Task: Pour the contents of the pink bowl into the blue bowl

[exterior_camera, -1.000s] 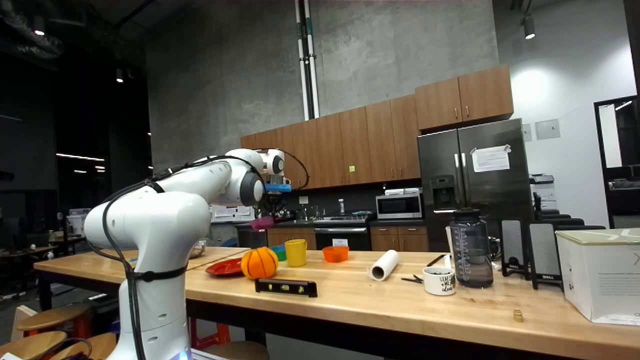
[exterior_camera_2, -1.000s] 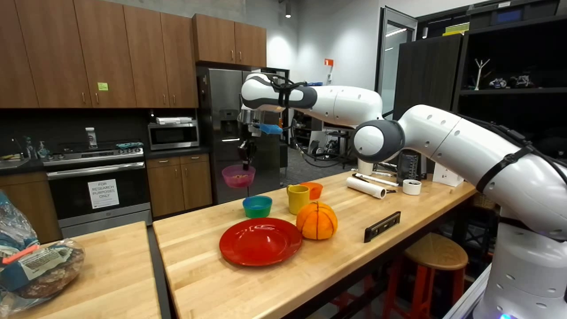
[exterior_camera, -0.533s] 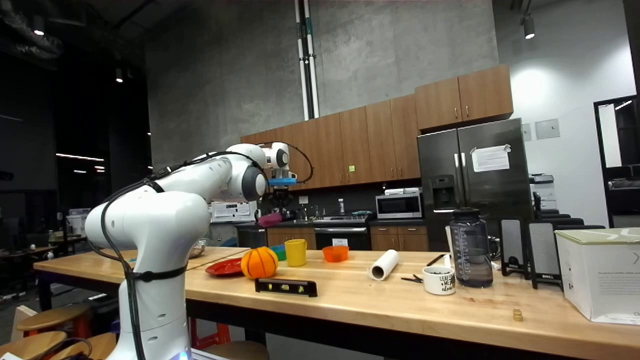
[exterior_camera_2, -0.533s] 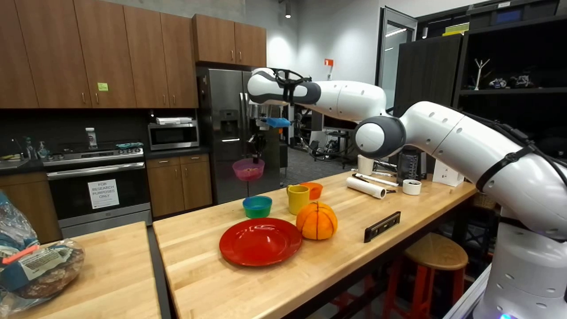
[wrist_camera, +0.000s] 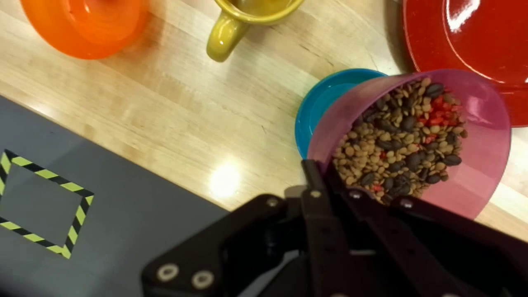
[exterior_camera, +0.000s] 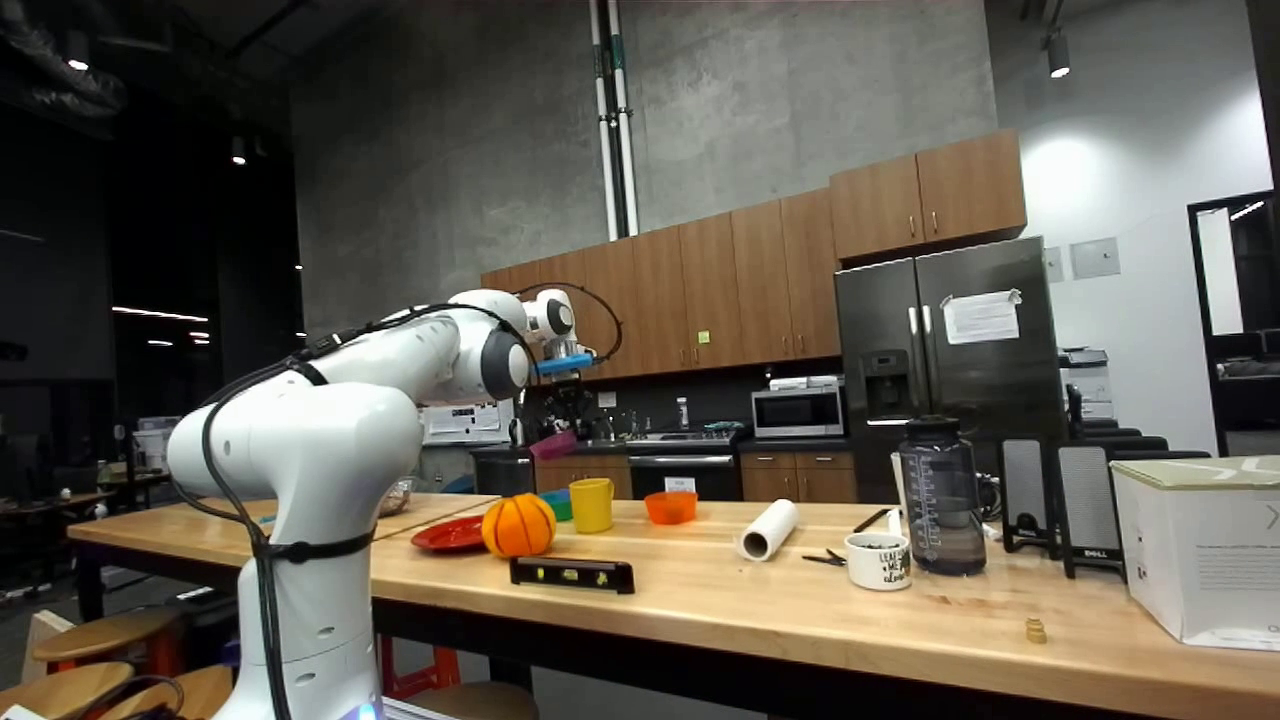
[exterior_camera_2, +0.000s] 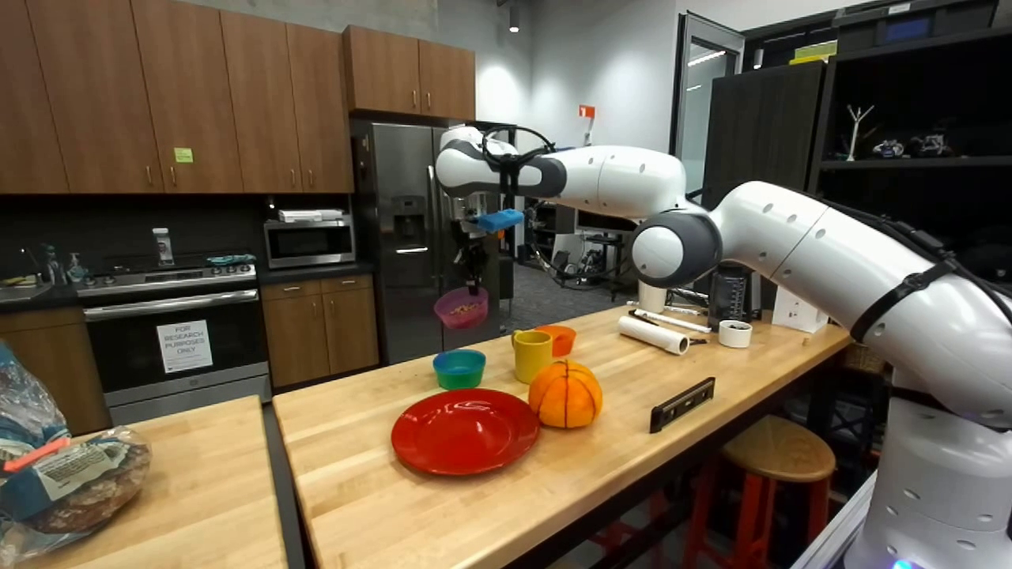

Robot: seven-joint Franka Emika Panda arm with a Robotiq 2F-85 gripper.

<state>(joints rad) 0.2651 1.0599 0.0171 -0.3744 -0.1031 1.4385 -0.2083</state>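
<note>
I have the end effector (wrist_camera: pixel 324 170) clamped on the wall of the pink bowl (wrist_camera: pixel 482 173), which hangs tilted above the table (wrist_camera: pixel 165 103). Below the end effector sits the blue bowl (wrist_camera: pixel 319 105), partly covered by the pink one in my wrist view, with the yellow mug (exterior_camera_2: pixel 533 357) and red plate (exterior_camera_2: pixel 443 442) close around it. The orange bowl (exterior_camera_2: pixel 562 340) stands farther from the end effector. Both exterior views give me the pumpkin (exterior_camera_2: pixel 565 393) and spirit level (exterior_camera_2: pixel 682 404), outside the wrist picture; only the wrist view shows striped tape (wrist_camera: pixel 78 222) on the floor and clearly separates the tan, dark and red pieces (wrist_camera: pixel 396 144) in the pink bowl.
</note>
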